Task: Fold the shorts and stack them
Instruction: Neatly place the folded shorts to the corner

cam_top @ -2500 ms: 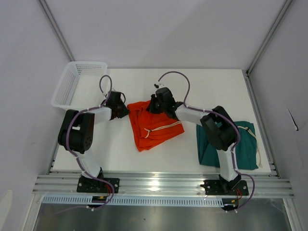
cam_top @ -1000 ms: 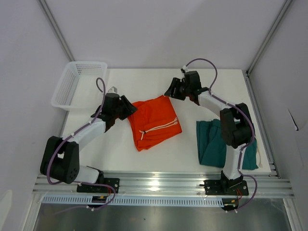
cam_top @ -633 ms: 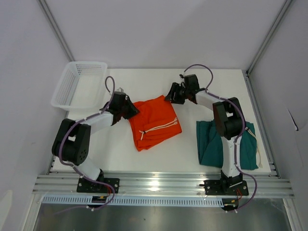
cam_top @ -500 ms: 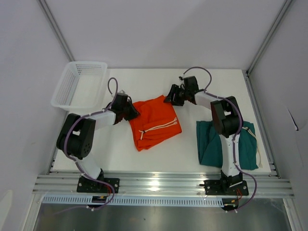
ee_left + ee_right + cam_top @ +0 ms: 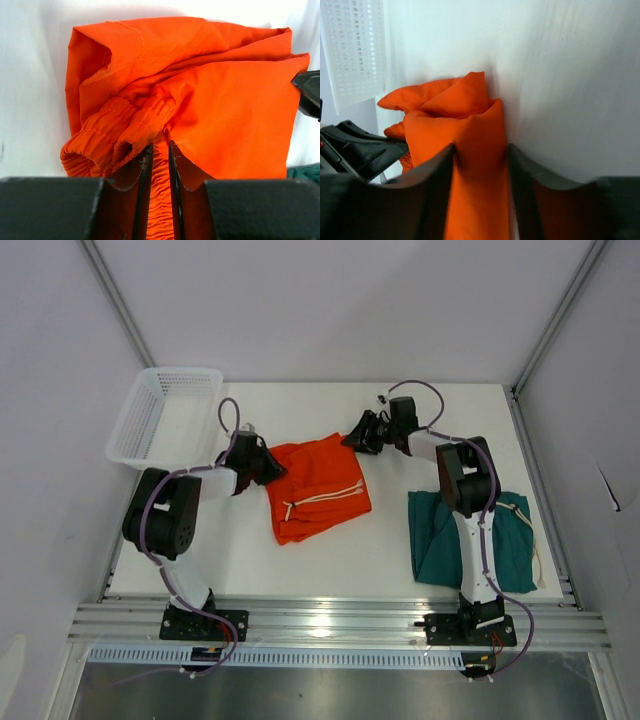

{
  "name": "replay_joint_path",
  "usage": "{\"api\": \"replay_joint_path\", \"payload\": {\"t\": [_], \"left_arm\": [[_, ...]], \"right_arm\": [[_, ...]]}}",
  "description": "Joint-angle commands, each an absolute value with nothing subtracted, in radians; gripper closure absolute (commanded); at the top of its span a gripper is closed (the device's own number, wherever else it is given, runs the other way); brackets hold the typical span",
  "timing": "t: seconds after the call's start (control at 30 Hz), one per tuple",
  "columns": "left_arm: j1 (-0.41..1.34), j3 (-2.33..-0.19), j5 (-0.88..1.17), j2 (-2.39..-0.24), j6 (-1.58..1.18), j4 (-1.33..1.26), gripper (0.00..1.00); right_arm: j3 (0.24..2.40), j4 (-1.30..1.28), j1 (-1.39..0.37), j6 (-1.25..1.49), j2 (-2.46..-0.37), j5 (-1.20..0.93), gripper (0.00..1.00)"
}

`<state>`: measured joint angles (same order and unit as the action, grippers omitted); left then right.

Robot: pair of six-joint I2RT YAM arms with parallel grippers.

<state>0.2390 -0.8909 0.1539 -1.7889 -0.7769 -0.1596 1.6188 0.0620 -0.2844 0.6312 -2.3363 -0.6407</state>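
Note:
The orange shorts (image 5: pixel 318 490) lie folded mid-table with the white drawstring (image 5: pixel 322 497) on top. My left gripper (image 5: pixel 266 462) is at their far left corner. In the left wrist view it (image 5: pixel 159 152) is shut on the gathered orange waistband (image 5: pixel 159 200). My right gripper (image 5: pixel 352 438) is at their far right corner. In the right wrist view it (image 5: pixel 481 160) has orange fabric (image 5: pixel 477 145) filling the gap between its jaws. The teal shorts (image 5: pixel 512 545) lie at the right, partly under the right arm.
A white mesh basket (image 5: pixel 165 412) stands at the back left corner and shows in the right wrist view (image 5: pixel 355 47). Grey walls close in the table on three sides. An aluminium rail (image 5: pixel 330 625) runs along the near edge.
Both grippers have stayed on the far corners of the orange shorts. The shorts have shifted slightly left and farther away. The right gripper has edged toward the back.

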Motion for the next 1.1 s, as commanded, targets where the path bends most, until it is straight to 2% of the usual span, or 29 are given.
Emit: {"api": "replay_joint_path", "payload": {"t": [0.0,0.07,0.1,0.2,0.4,0.53,0.57,0.6,0.63,0.67,0.7,0.83,0.87,1.03,1.07], "left_arm": [[0.233,-0.974,0.077,-1.831,-0.681,-0.045,0.78],[0.233,-1.0,0.06,-1.839,-0.663,-0.012,0.78],[0.232,-1.006,0.058,-1.841,-0.657,-0.011,0.78],[0.232,-1.019,0.051,-1.85,-0.646,-0.008,0.77],[0.232,-1.087,0.073,-1.888,-0.577,0.055,0.77],[0.239,-1.08,0.097,-1.882,-0.534,0.011,0.77],[0.244,-1.065,0.113,-1.873,-0.522,-0.014,0.77],[0.259,-1.055,0.126,-1.858,-0.512,-0.037,0.76],[0.267,-1.058,0.132,-1.852,-0.49,-0.04,0.76],[0.287,-1.066,0.14,-1.847,-0.477,-0.04,0.75],[0.299,-1.078,0.146,-1.836,-0.468,-0.038,0.75],[0.333,-1.092,0.181,-1.784,-0.449,-0.032,0.64],[0.337,-1.089,0.187,-1.769,-0.452,-0.029,0.57],[0.339,-1.095,0.147,-1.639,-0.497,0.049,0.34],[0.339,-1.089,0.124,-1.616,-0.503,0.06,0.26]], "right_arm": [[1.638,0.158,-0.288,0.686,-2.359,-0.716,0.56],[1.617,0.181,-0.29,0.707,-2.349,-0.719,0.67],[1.602,0.204,-0.293,0.709,-2.341,-0.719,0.78],[1.533,0.21,-0.295,0.707,-2.289,-0.709,0.95],[1.231,0.196,-0.331,0.658,-2.044,-0.602,1.0],[0.987,0.16,-0.498,0.637,-1.841,-0.387,1.0],[0.942,0.156,-0.537,0.643,-1.812,-0.364,0.96],[0.877,0.15,-0.579,0.647,-1.768,-0.348,0.71],[0.855,0.137,-0.616,0.644,-1.753,-0.333,0.59],[0.845,0.077,-0.676,0.638,-1.743,-0.29,0.4],[0.835,0.046,-0.692,0.635,-1.723,-0.267,0.33],[0.834,-0.047,-0.695,0.579,-1.643,-0.241,0.16],[0.847,-0.084,-0.689,0.562,-1.629,-0.224,0.05],[1.006,-0.164,-0.611,0.459,-1.646,-0.267,0.03],[1.037,-0.173,-0.601,0.418,-1.66,-0.278,0.02]]}}
